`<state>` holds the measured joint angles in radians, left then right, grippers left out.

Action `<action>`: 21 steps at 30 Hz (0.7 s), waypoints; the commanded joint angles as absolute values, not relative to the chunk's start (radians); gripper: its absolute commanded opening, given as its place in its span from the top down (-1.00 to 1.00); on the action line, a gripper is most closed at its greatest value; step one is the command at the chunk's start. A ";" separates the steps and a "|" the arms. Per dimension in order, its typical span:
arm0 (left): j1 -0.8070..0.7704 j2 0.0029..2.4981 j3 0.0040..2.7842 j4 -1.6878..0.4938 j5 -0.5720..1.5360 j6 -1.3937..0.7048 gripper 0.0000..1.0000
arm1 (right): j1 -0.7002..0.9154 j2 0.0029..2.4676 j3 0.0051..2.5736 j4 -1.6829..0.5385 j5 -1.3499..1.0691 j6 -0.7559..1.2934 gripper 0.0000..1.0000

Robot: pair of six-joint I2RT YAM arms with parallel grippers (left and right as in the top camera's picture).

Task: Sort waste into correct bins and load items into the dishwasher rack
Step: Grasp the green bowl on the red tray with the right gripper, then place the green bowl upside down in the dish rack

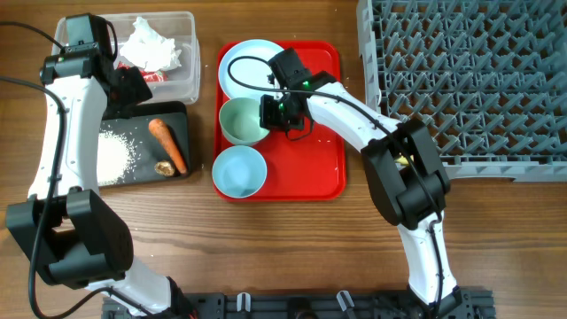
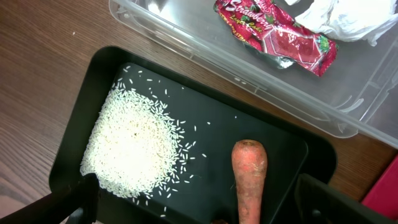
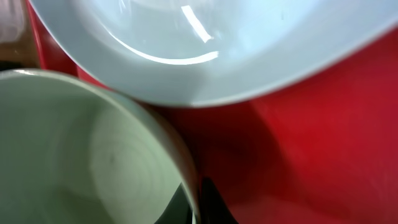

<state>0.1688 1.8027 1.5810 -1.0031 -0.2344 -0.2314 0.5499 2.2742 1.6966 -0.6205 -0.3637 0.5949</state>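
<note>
Right end effector [image 1: 282, 113] straddles pale green bowl [image 1: 237, 122] rim.

You saw the orange carrot [image 2: 249, 180] cut off by the left wrist view's bottom edge, and the crumpled white napkin [image 2: 348, 18] cut off by its top edge. Overhead, the left arm hid most of the red snack wrapper [image 1: 152, 76]. The right wrist view was a little blurred, but you could tell that the right gripper [image 3: 196, 208] clamped the rim of the pale green bowl [image 3: 93, 155].

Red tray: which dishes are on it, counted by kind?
Plates: 1, the light blue plate
Bowls: 2, a pale green bowl and a light blue bowl
Total: 3 dishes visible on the red tray
</note>
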 commanded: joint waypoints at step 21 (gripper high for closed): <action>0.171 1.782 1.584 -1.003 -0.229 -0.248 -1.00 | 0.152 1.783 1.707 -0.450 0.860 -0.105 0.91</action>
